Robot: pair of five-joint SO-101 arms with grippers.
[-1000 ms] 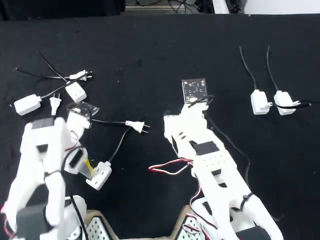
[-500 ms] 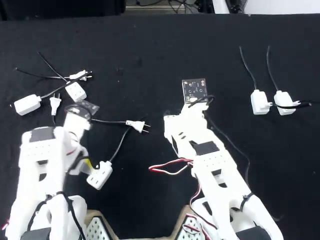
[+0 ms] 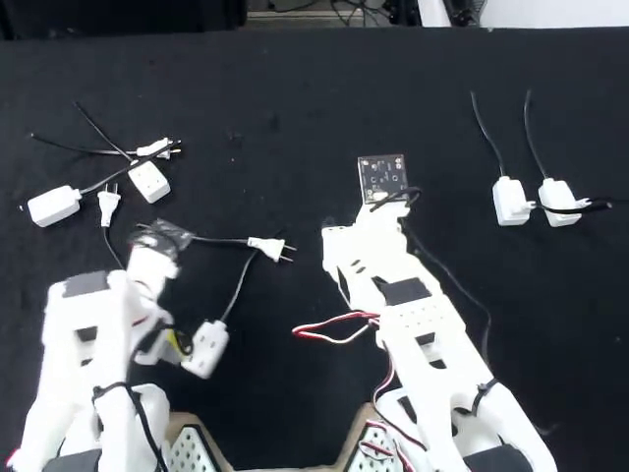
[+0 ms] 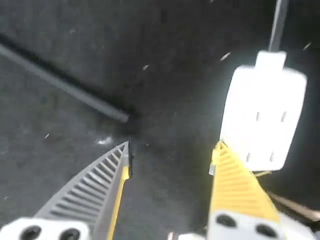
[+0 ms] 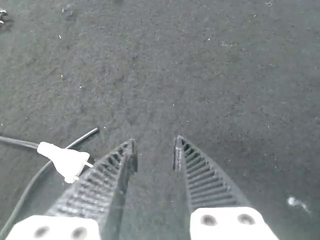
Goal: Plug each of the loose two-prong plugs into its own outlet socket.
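At front-left, L tool (image 4: 171,146) wide open, 1 finger (image 4: 235,185) touching socket (image 4: 263,115).

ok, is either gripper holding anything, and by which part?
Nothing is held. The left gripper is open; the white rectangular plastic outlet socket lies by one fingertip, not between the two. The right gripper is open over the black cloth table.

The high camera looked steeply down over the whole black tabletop (image 3: 295,98). The right wrist camera faced the cloth from close range, sharing the loose plug (image 5: 64,161) with the high view. The left wrist camera sat closer still, over the socket (image 4: 263,117) near that plug.
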